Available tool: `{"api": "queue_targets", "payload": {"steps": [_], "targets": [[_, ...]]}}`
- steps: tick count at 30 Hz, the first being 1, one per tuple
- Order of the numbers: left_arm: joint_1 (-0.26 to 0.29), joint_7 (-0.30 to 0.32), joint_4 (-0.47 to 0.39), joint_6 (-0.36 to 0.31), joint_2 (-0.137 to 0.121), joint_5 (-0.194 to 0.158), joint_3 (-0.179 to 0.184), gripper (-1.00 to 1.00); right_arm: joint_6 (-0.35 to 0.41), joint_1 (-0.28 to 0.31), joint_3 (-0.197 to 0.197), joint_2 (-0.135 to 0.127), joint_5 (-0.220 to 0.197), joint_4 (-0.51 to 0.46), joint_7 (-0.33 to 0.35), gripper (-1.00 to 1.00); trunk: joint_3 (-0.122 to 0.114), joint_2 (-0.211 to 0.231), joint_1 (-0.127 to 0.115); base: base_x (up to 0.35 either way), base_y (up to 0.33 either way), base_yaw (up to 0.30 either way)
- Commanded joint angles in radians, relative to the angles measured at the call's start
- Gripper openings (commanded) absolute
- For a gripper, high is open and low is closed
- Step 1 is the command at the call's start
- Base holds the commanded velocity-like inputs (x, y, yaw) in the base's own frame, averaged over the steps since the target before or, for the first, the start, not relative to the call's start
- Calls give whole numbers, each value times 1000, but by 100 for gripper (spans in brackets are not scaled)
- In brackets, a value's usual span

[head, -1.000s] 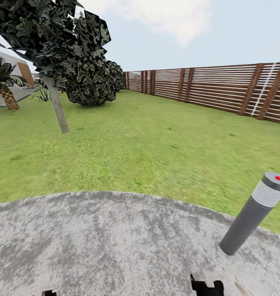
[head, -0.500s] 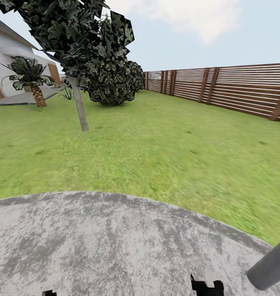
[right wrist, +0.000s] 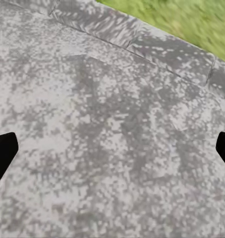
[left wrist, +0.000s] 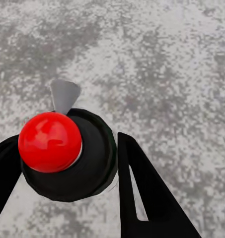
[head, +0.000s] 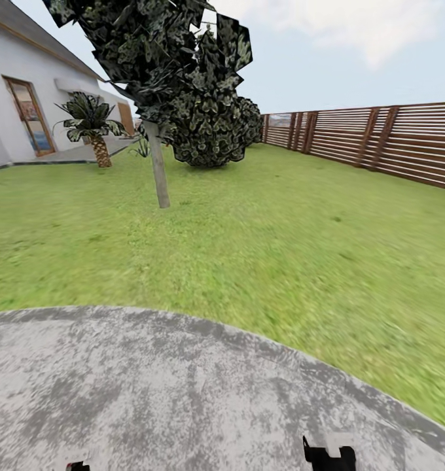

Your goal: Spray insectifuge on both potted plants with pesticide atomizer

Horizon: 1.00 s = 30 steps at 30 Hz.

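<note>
In the left wrist view my left gripper [left wrist: 65, 144] is shut on the pesticide atomizer [left wrist: 95, 166], seen end-on. It is a round dark body with a red knob on top and a grey spout, and a black finger [left wrist: 147, 198] presses on each side. It hangs above the grey stone patio [head: 183, 392]. My right gripper [right wrist: 114, 148] is open over bare stone, its dark fingertips at the picture's two sides. A dark part of the right gripper [head: 328, 454] also shows low in the head view. The garden lawn [head: 262, 248] spreads ahead. The potted plants are out of view.
A thin tree trunk [head: 160, 173] stands on the lawn ahead left, with a dark bush [head: 213, 131] behind it. A palm [head: 95, 131] and a white house [head: 13, 104] lie far left. A wooden slat fence [head: 392, 140] runs along the right.
The head view has swung left: the grey bollard has slid out at the right, and the house and palm have come in at the left. The grippers keep their places in the picture.
</note>
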<state>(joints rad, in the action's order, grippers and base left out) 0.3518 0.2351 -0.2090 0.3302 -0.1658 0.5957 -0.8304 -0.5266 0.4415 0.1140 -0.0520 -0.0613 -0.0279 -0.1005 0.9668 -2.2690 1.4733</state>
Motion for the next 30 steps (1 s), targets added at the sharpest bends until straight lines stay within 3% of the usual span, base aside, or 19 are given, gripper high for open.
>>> {"api": "queue_targets", "payload": {"steps": [1,30], "targets": [[1,6,0,3,0,6,-9,-100,-2,0,9,0,-6,0,-4,100,1,0,0,337,5,278],[1,4,0,3,0,5,-9,-100,-2,0,9,0,-6,0,-4,100,1,0,0,315,127,278]]}}
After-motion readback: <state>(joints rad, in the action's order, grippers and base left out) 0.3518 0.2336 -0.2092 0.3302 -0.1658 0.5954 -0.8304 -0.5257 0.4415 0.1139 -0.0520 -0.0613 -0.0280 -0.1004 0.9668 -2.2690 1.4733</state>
